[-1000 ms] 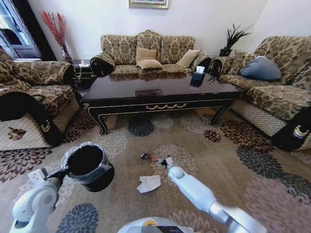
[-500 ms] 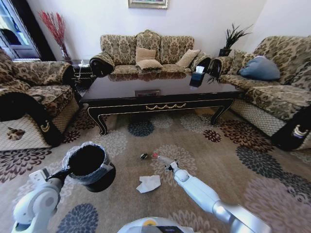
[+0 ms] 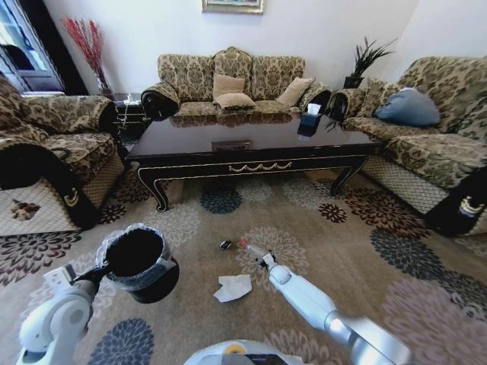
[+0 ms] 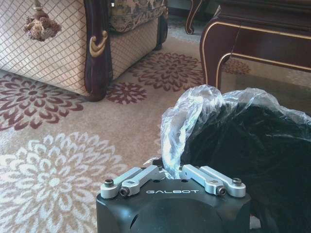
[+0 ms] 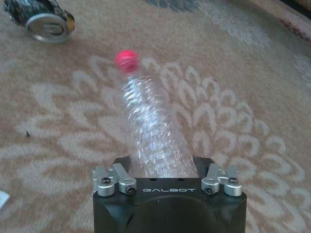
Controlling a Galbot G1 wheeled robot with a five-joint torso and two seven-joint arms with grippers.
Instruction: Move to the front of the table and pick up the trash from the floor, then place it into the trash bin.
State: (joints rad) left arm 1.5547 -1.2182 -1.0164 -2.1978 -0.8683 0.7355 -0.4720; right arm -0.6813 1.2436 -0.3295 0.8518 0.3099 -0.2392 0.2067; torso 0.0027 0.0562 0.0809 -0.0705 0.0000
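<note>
Bottle (image 5: 150, 131), clear with a red cap, lies between the right tool's closing jaws on the carpet before the worktop (image 3: 251, 141), while the left tool (image 4: 171, 179) grips the trash bin (image 3: 141, 262) by its bagged rim nearby.

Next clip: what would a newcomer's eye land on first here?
First, the right claw low over the carpet, closing on the clear bottle with its red cap pointing away. Next, the left claw gripping the bagged rim of the black trash bin. A crumpled white tissue lies on the floor between both arms.
</note>
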